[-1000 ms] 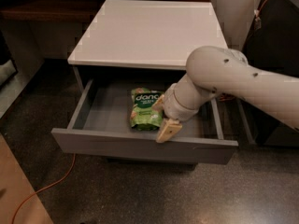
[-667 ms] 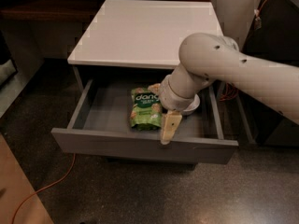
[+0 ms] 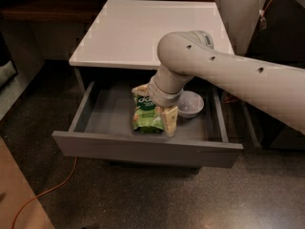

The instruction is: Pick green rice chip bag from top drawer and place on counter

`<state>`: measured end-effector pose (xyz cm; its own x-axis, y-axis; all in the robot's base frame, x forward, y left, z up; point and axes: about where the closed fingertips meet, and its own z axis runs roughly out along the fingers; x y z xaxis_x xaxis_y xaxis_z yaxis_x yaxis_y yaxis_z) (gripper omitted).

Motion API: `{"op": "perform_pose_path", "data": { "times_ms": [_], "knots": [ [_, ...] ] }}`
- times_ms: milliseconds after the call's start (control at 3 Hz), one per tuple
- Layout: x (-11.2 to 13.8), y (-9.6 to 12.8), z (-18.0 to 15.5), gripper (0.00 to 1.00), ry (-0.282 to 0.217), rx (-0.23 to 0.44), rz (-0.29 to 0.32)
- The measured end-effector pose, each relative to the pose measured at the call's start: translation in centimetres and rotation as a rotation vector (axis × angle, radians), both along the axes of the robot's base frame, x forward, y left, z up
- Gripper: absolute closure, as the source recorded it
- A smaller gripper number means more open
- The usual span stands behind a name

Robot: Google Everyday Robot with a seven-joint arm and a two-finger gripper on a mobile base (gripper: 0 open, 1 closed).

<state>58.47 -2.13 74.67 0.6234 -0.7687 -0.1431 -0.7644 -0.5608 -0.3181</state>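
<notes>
Lying in drawer, bag beneath hand

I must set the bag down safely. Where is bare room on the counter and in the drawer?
The counter is bare where it shows. In the top drawer, the floor left of the green rice chip bag is free. Right side is crowded: pincer at the bag, white bowl beside it.

Cream pincer at green, white-lettered bag in grey drawer; white counter.
</notes>
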Motion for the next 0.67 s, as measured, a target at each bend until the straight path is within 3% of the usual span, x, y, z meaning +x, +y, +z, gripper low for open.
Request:
{"op": "perform_pose_path", "data": {
  "times_ms": [333,667],
  "knots": [
    [2.0,0.5,-1.3,0.00,-0.085,-0.101,0.247],
    [3.3,0.3,-2.5,0.00,-0.114,-0.171,0.392]
  ]
}}
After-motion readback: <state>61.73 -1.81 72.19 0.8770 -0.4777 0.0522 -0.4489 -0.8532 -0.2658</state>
